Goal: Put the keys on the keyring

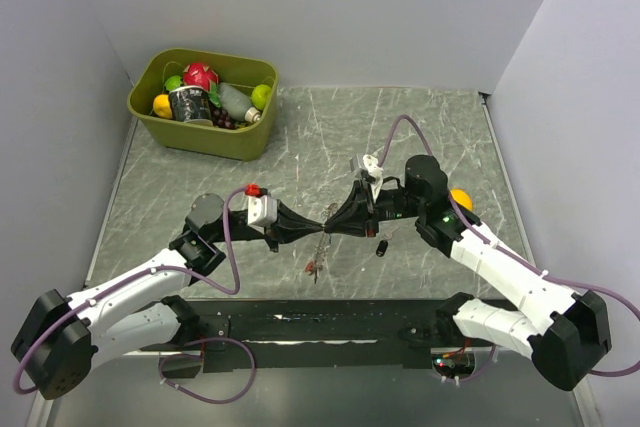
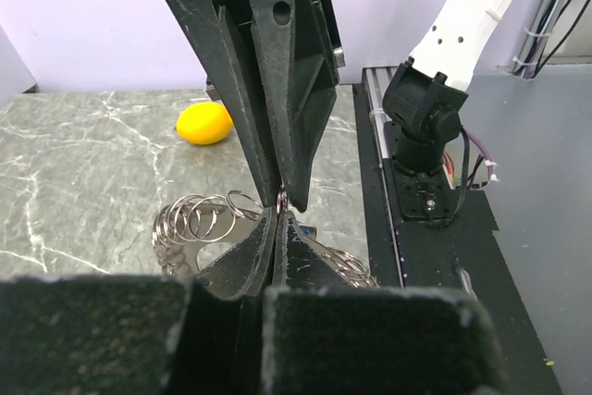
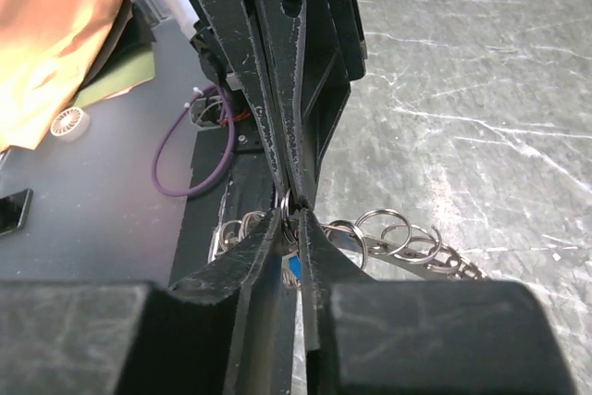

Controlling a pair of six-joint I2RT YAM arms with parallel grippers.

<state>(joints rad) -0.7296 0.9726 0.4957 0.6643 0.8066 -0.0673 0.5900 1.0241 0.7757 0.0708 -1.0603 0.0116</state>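
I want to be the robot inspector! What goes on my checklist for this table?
Surface: grey marbled tabletop, no spills seen.
Job's things: keyring, a bunch of linked rings, pinched between both grippers; a blue key and a reddish key hang below them; a black key lies loose on the table.
Clutter: green bin of toy fruit in the far left corner; yellow ball beside the right arm.
Grippers: left gripper and right gripper both shut on the keyring, tip to tip.
Cables: purple cables loop along both arms, away from the keys.
Surroundings: plain pale walls on three sides.
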